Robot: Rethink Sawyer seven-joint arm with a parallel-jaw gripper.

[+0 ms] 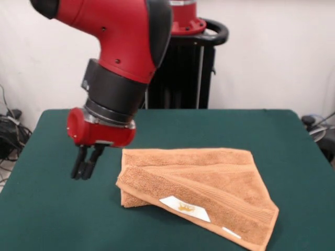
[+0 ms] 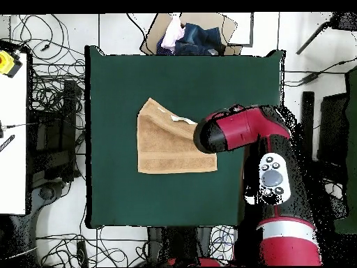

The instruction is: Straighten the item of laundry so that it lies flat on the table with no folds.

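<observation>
The orange-tan terry-cloth hand towel lies near the middle of the large dark green felt-topped table, somewhat toward the front edge. It is not flat: one layer is folded over at a slant, and the folded edge runs from the towel's left corner down to its front right corner. A white label with a small gold mark shows on the upper layer near the front edge. The black two-finger gripper of the red and black arm hangs just beside the towel's left edge, not touching it. Its fingers stand close together and hold nothing. Wide bare green surface is open on all sides of the towel
</observation>
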